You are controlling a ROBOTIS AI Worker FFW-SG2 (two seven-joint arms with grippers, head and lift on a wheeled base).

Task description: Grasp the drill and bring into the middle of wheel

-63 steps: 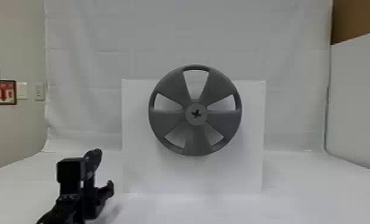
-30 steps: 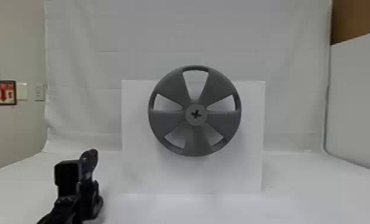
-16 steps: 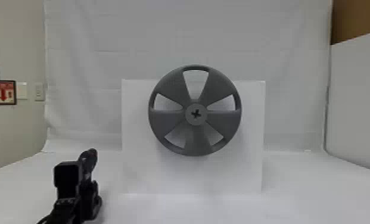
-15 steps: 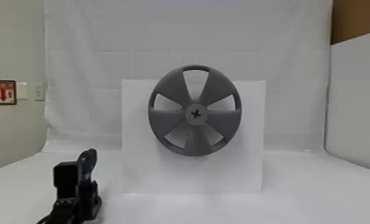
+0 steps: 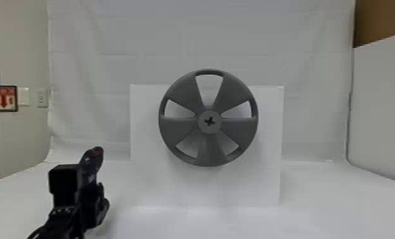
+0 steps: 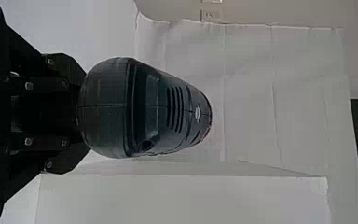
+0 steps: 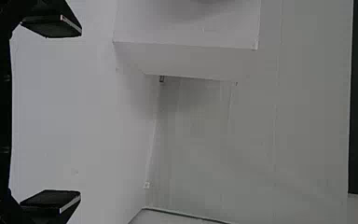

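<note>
The black two-fingered left claw [image 6: 80, 113] grips the dark, rounded plastic drill [image 5: 92, 162], lower left in the head view, the black right claw [image 7: 80, 113] spread wide; a twist in that hold could send the drill off-centre against the round grey five-spoked wheel [image 5: 178, 128] mid-frame.

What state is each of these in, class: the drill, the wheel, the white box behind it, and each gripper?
Drill: held, off to the wheel's left, not at its middle.
Wheel: upright, facing the robot.
White box: standing upright.
Left gripper: closed on the drill.
Right gripper: open, empty.
</note>
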